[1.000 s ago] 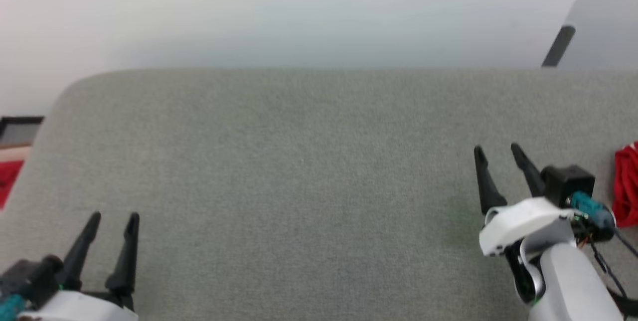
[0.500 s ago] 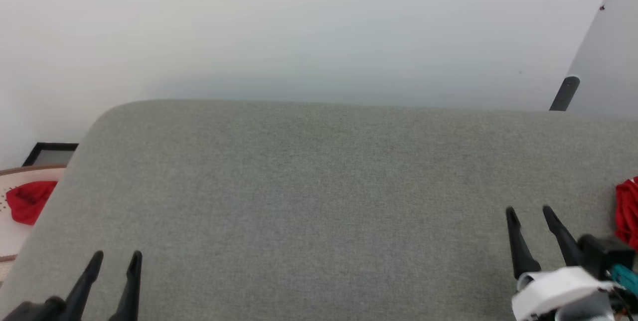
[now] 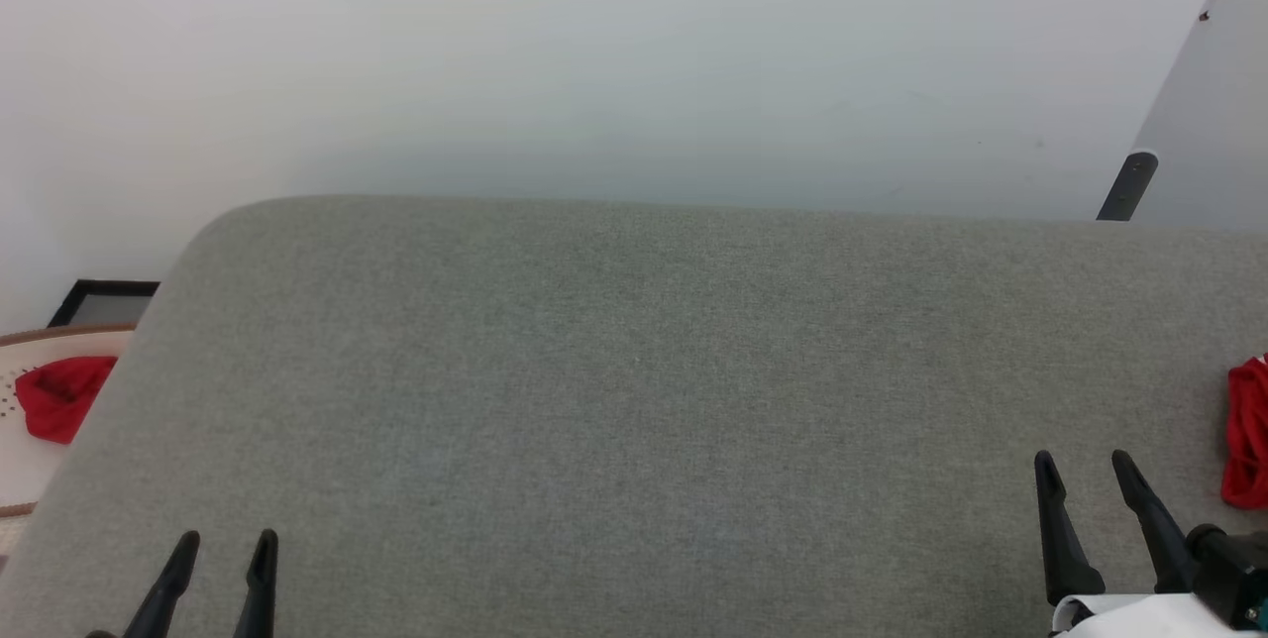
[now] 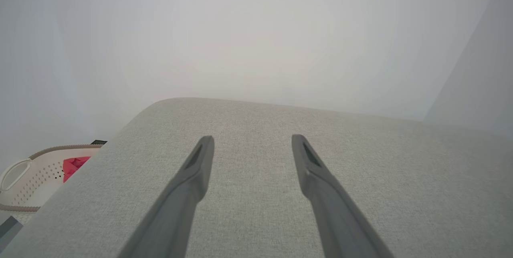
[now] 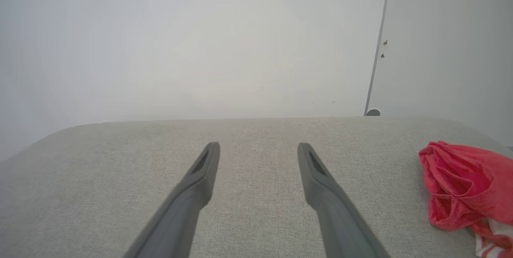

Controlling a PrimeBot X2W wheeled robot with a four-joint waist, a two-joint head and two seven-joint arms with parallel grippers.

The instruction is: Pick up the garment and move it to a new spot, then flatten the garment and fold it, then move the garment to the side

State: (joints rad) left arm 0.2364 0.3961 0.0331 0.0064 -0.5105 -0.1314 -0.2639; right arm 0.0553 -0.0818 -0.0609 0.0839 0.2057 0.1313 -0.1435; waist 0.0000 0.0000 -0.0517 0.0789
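Observation:
The garment (image 5: 461, 188) lies bunched up, red with a strip of red-white striped trim at its lower end, on the right end of the grey fabric surface (image 3: 634, 390). In the head view the garment (image 3: 1246, 435) is cut off by the right edge. My right gripper (image 3: 1082, 462) hovers open to its left, apart from it, nothing between its fingers (image 5: 200, 178). My left gripper (image 3: 226, 541) stands open and empty at the lower left, over bare fabric; in its wrist view the left gripper (image 4: 252, 140) points along the surface.
A white perforated basket (image 4: 28, 178) stands on the floor beyond the surface's left end with a small plain red cloth (image 3: 54, 398) in it. A pale wall runs behind the surface. A dark doorstop (image 3: 1129, 184) sits by a door at the back right.
The head camera has tilted up, so the whole picture has slid down. Both grippers have drawn back toward me, the right one farther, and stayed open. The garment has not moved.

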